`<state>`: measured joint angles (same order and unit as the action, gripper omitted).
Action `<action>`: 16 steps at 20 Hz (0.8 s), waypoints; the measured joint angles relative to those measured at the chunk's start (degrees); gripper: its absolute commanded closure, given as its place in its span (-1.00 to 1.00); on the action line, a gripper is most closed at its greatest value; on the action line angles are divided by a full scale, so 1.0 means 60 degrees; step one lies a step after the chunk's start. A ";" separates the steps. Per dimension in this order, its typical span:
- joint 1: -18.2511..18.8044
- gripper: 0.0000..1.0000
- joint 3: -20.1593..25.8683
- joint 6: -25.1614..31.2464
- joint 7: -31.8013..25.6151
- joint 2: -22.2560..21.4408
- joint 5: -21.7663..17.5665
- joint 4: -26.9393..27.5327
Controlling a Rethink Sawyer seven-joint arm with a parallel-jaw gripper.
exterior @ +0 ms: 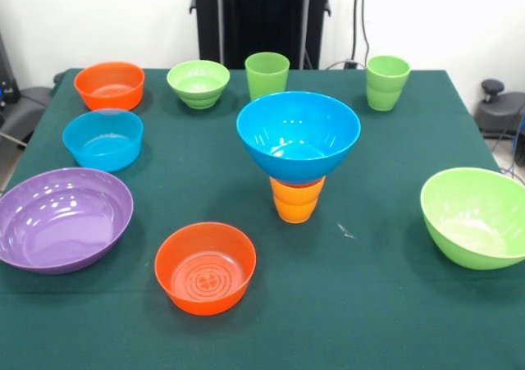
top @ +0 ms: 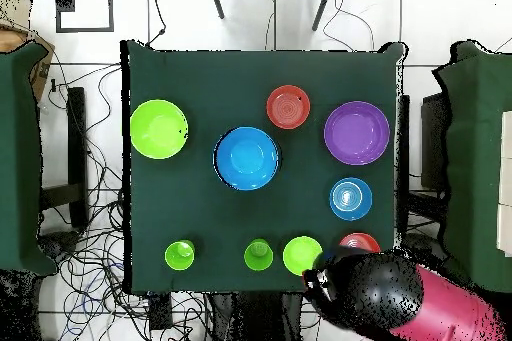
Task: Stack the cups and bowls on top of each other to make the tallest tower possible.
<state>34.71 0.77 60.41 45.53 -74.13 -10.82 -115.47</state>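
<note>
Tower (exterior: 298, 153) standing at three pieces: blue bowl (exterior: 299, 134) sitting on red piece nested in orange cup (exterior: 297, 199) | remaining bowls, green cups lying unstacked | arm (top: 400, 295) hanging back, finger state: cannot tell

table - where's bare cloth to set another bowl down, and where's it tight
Widest bare cloth: the front strip between the orange bowl and the big green bowl, in front of the blue bowl on the red piece in the orange cup. Also open between that stack and the light blue bowl. Tight: the purple bowl side and the back row.
</note>
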 measured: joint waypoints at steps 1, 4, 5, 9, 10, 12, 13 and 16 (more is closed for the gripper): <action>0.0073 -1.00 -0.0010 -0.0034 0.0000 -0.0103 0.0002 -0.0118; 0.0469 -1.00 -0.0081 -0.0216 -0.0051 -0.0645 0.0000 -0.0747; 0.0546 -1.00 -0.0093 -0.0257 -0.0073 -0.0744 0.0000 -0.0860; 0.1027 -1.00 -0.0203 -0.0514 -0.0333 -0.1431 0.0002 -0.1573; 0.1100 -1.00 -0.0230 -0.0536 -0.0407 -0.1563 -0.0002 -0.1689; 0.1274 -1.00 -0.0301 -0.0550 -0.0636 -0.1899 -0.0006 -0.1943; 0.1319 -1.00 -0.0319 -0.0550 -0.0718 -0.1994 -0.0002 -0.1998; 0.1529 -1.00 -0.0408 -0.0552 -0.1332 -0.2489 0.0000 -0.2100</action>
<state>43.89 -1.68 57.10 37.54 -89.07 -10.82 -128.07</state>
